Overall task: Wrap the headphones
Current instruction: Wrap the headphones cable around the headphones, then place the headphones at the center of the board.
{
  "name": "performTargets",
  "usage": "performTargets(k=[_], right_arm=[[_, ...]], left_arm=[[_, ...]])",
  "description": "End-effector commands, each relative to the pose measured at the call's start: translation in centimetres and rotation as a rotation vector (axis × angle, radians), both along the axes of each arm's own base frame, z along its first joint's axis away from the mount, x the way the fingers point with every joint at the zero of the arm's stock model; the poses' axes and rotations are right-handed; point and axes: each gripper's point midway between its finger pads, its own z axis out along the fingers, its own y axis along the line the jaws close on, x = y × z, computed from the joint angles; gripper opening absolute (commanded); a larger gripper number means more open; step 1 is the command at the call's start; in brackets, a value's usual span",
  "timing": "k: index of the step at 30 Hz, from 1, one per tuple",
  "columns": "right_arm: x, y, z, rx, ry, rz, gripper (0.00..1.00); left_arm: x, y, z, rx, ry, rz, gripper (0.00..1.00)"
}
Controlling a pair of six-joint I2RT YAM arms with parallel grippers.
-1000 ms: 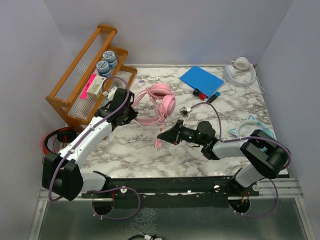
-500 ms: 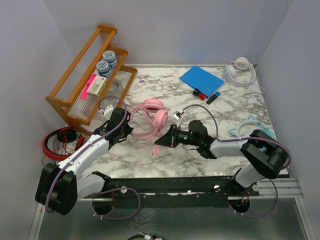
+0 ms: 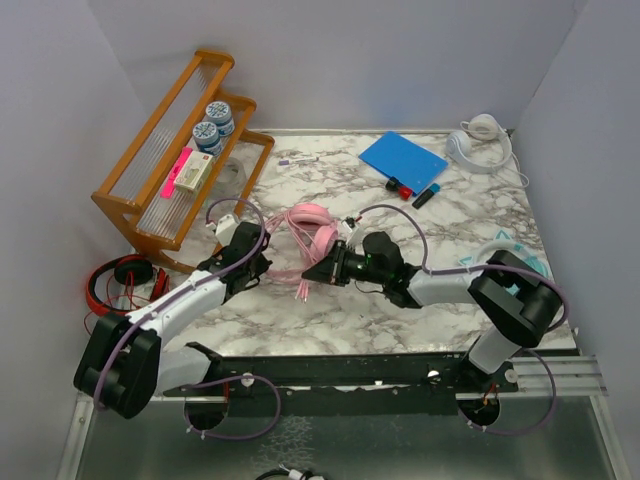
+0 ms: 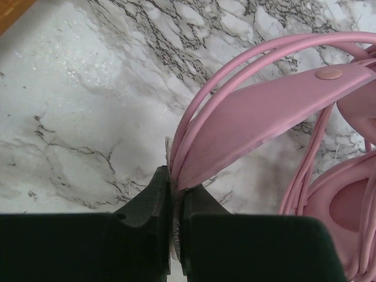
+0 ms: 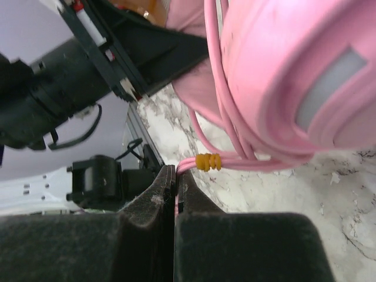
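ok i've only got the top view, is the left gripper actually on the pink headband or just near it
observer: on it. the left wrist view shows the left gripper shut on the headband's edge.
operator: and the other one, has it got the cable
observer: yes, the right gripper is shut on the pink cable, right beside a yellow tie on it.
operator: any of it wrapped yet
observer: a few strands run along the earcup's rim; wrapped round or not, can't tell.
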Motion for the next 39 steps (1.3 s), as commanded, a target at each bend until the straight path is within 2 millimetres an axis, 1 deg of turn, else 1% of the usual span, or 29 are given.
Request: performTargets(k=[1, 4, 7, 12, 15, 18, 20, 24, 26, 29, 31, 32, 34, 35, 39], right_arm=[[1.9, 0.9, 0.2, -0.016, 0.084, -0.095, 0.01], [2.9, 1.2, 0.4, 0.006, 0.116, -0.148, 0.00], [4.3, 1.1, -0.2, -0.019, 0.155, -0.236, 0.01], [7.6, -0.2, -1.4, -0.073, 0.244, -0.469, 0.00], [9.0, -0.9, -1.5, -0.080, 0.272, -0.575, 0.00], [9.9, -0.9, -1.4, -0.089, 0.275, -0.625, 0.01], [10.3, -0.8, -1.6, -0.116, 0.258, -0.636, 0.01], [10.7, -0.7, -3.4, -0.185, 0.278, -0.664, 0.00], [10.7, -0.5, -4.1, -0.182, 0.299, -0.668, 0.00], [10.7, 0.0, -4.3, -0.170, 0.293, -0.646, 0.00], [10.8, 0.1, -4.2, -0.162, 0.287, -0.646, 0.00], [10.9, 0.1, -4.0, -0.155, 0.273, -0.643, 0.02], [11.1, 0.1, -3.9, -0.165, 0.260, -0.646, 0.12], [11.1, 0.0, -4.1, -0.185, 0.259, -0.649, 0.14], [11.1, -0.5, -5.3, -0.245, 0.279, -0.666, 0.14]], left_arm=[[2.4, -2.0, 1.8, -0.025, -0.098, -0.016, 0.00], [2.5, -2.7, 1.4, -0.014, -0.087, -0.031, 0.00], [2.5, -3.1, 1.3, -0.014, -0.081, -0.042, 0.00], [2.3, -3.6, 1.1, -0.011, -0.066, -0.076, 0.00], [1.9, -4.0, 0.9, -0.022, -0.052, -0.098, 0.00], [1.7, -4.7, 1.2, -0.041, -0.049, -0.129, 0.00], [1.5, -5.3, 1.6, -0.057, -0.052, -0.163, 0.00], [0.9, -6.3, 2.1, -0.067, -0.047, -0.218, 0.00], [0.5, -6.8, 2.0, -0.078, -0.039, -0.242, 0.00], [-0.2, -7.4, 1.8, -0.094, -0.022, -0.289, 0.00], [-0.5, -7.7, 1.9, -0.105, -0.017, -0.317, 0.01], [-0.8, -7.9, 1.9, -0.114, -0.012, -0.332, 0.02], [-1.0, -8.0, 2.1, -0.124, -0.010, -0.342, 0.03], [-1.1, -8.0, 2.1, -0.127, -0.009, -0.339, 0.03], [-1.1, -7.7, 2.4, -0.123, -0.004, -0.317, 0.05]])
